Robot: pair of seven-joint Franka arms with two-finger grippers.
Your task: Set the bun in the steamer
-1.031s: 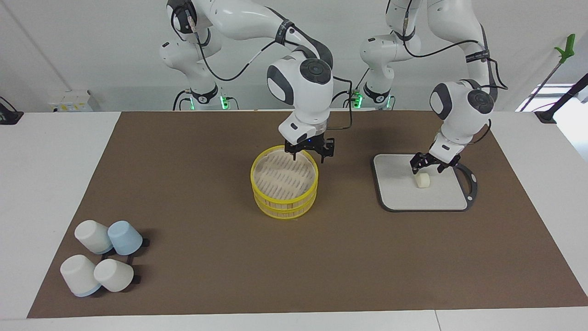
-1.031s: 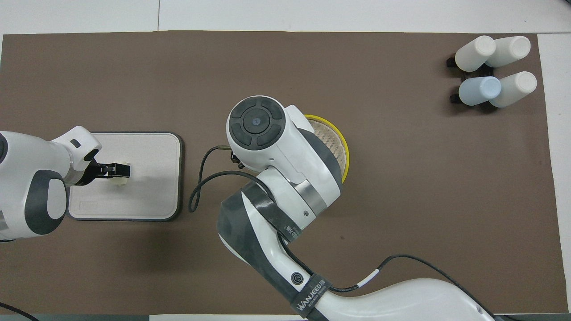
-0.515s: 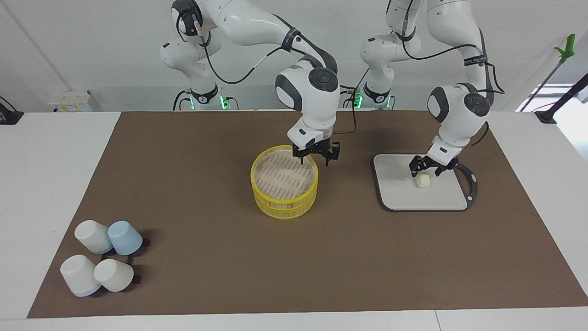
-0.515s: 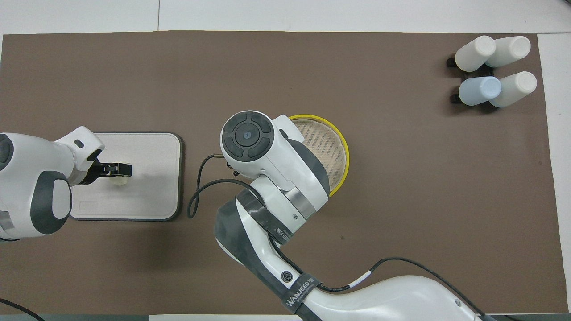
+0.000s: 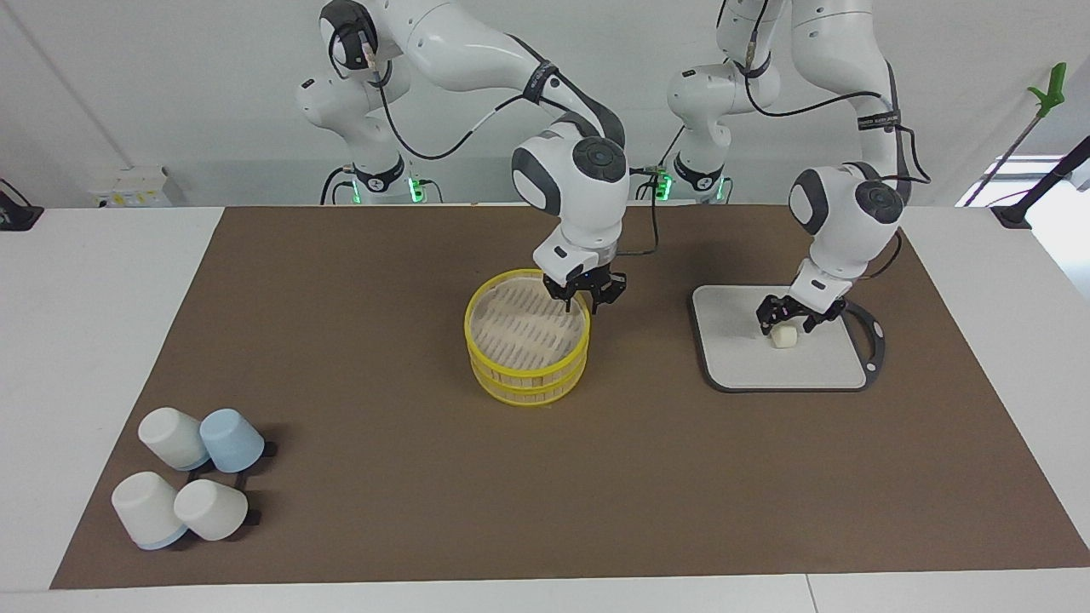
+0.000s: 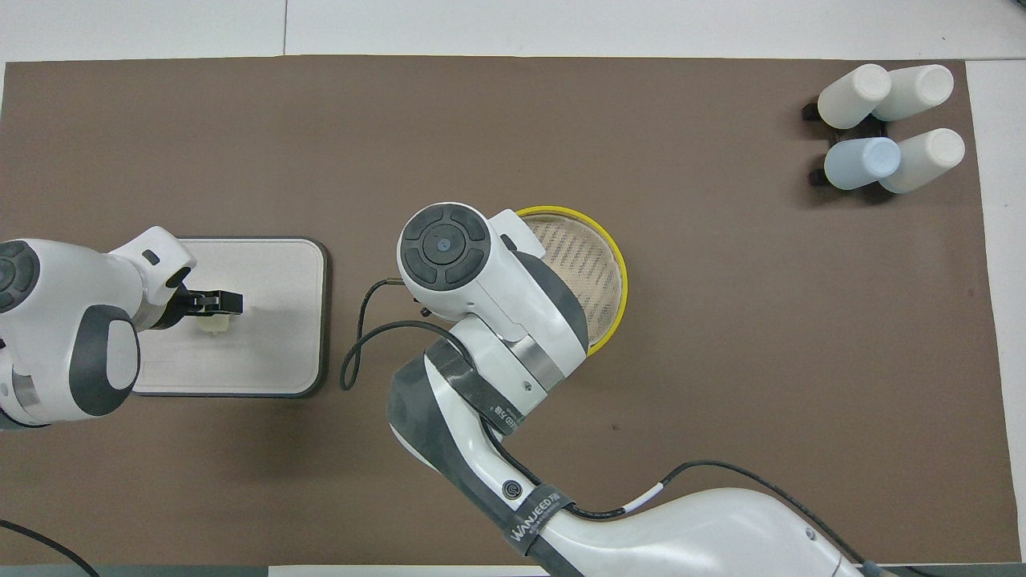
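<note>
Cream bun — on tray, between left gripper jaws.

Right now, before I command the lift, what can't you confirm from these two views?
- Grip on the bun: the left gripper sits right over it on the grey tray; in both views the fingers are too small to show contact.
- Right gripper at the steamer rim: overhead, its own arm hides it.
- Steamer's side nearer the robots: overhead, covered by that arm.
</note>
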